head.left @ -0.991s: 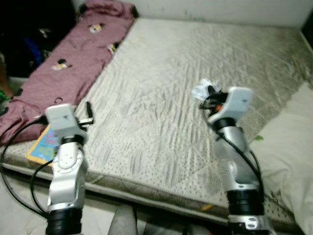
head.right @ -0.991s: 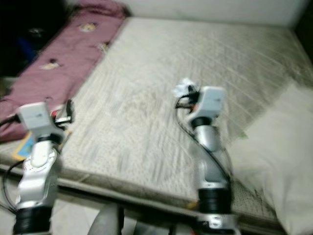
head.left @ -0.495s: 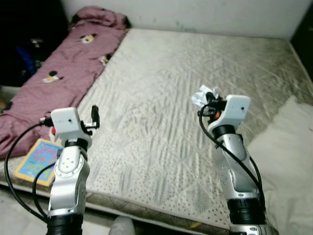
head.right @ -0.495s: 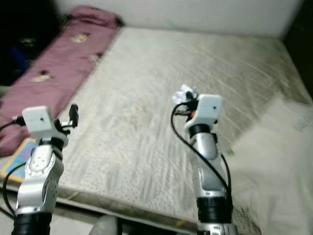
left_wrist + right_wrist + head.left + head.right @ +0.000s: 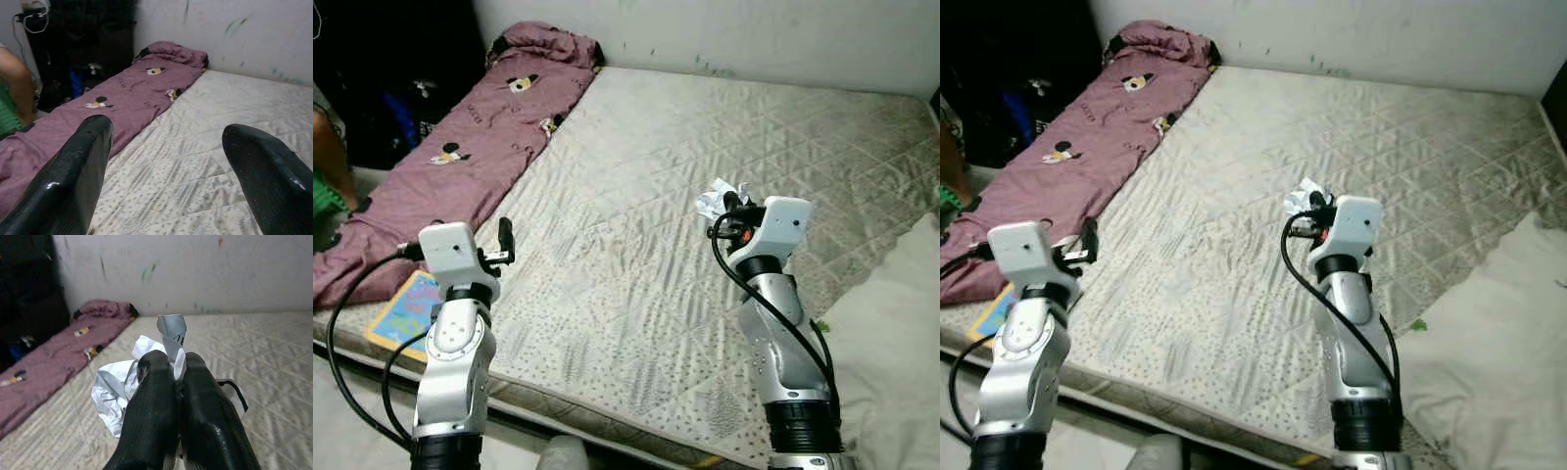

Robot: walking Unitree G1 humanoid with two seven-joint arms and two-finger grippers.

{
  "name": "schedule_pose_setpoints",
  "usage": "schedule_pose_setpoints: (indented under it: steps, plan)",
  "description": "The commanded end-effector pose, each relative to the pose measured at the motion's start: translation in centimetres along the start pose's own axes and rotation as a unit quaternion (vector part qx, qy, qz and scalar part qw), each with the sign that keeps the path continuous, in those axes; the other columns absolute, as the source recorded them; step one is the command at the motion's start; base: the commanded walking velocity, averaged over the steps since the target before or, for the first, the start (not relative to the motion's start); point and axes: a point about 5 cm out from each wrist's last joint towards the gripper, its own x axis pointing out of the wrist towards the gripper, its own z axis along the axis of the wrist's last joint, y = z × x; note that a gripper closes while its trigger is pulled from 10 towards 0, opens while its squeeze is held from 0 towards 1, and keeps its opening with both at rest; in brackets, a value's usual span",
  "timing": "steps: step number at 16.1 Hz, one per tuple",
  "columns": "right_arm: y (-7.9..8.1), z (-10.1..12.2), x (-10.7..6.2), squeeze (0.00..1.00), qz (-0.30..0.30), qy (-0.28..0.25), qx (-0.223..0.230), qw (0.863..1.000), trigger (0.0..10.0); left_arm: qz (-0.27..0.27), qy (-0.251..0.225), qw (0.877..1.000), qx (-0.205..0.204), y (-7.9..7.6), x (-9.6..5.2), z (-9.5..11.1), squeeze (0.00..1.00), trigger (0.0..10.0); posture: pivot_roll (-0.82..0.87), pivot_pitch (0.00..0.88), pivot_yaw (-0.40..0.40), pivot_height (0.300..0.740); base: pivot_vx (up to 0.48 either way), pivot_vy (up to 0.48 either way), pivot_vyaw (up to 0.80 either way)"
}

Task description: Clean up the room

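My right gripper (image 5: 729,204) is held up over the middle of the mattress (image 5: 636,186), shut on a crumpled white wrapper (image 5: 717,196). In the right wrist view the wrapper (image 5: 117,384) bulges out from between the two closed black fingers (image 5: 151,426). My left gripper (image 5: 505,235) is raised over the mattress's near left edge. Its fingers (image 5: 78,171) stand wide apart with nothing between them.
A purple blanket with cartoon prints (image 5: 460,147) runs along the mattress's left side. A colourful book (image 5: 403,308) lies at the near left edge. A white pillow or sheet (image 5: 891,333) lies at the right. A person's arm (image 5: 328,157) shows at far left by dark bags.
The camera has swung and risen, so the whole scene has shifted. Both arms keep their raised pose; the right gripper still holds the wrapper.
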Motion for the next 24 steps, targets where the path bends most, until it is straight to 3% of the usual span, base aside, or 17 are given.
schedule_pose_setpoints:
  steps: [1,5,9,11,13,15,24]
  plan:
    - [-0.3,-0.7,0.1,0.0,-0.016,0.033,-0.005,0.999,10.0,-0.001,-0.003,1.0,0.0,0.3,0.2,0.3,0.0,10.0,-0.09,0.0,0.028,0.74,0.0,0.0,0.0]
    - [-2.0,-2.1,-0.6,0.0,-0.067,0.082,-0.016,0.994,10.0,0.0,0.023,1.0,-0.015,1.1,-1.0,-1.0,0.0,10.0,-0.1,0.0,0.03,0.74,0.0,0.0,0.0]
    - [-0.5,-1.0,-0.2,0.0,-0.024,0.039,-0.027,0.999,10.0,-0.034,0.002,0.999,-0.02,0.3,0.1,-0.2,0.0,10.0,-0.12,0.0,0.041,0.74,0.0,0.0,0.0]
    - [-0.3,-1.3,-0.4,0.0,-0.008,0.058,0.022,0.998,10.0,-0.047,-0.003,0.999,-0.021,-0.2,0.4,0.0,0.0,10.0,-0.12,0.0,0.044,0.74,0.0,0.0,0.0]
    - [-0.4,-1.2,-0.3,0.0,-0.011,0.056,0.019,0.998,10.0,-0.049,-0.005,0.998,-0.029,-0.4,0.7,0.2,0.0,10.0,-0.12,0.0,0.045,0.74,0.0,0.0,0.0]
    - [-0.2,-1.0,-0.2,0.0,-0.002,0.045,0.024,0.999,10.0,-0.057,0.001,0.998,-0.041,-0.8,0.7,0.2,0.0,10.0,-0.12,0.0,0.044,0.74,0.0,0.426,-0.8]
    - [0.4,-0.8,0.1,0.0,0.016,0.039,0.032,0.999,10.0,-0.061,0.006,0.997,-0.044,-0.9,0.7,0.1,0.0,10.0,-0.11,0.0,0.042,0.74,0.0,0.48,0.0]
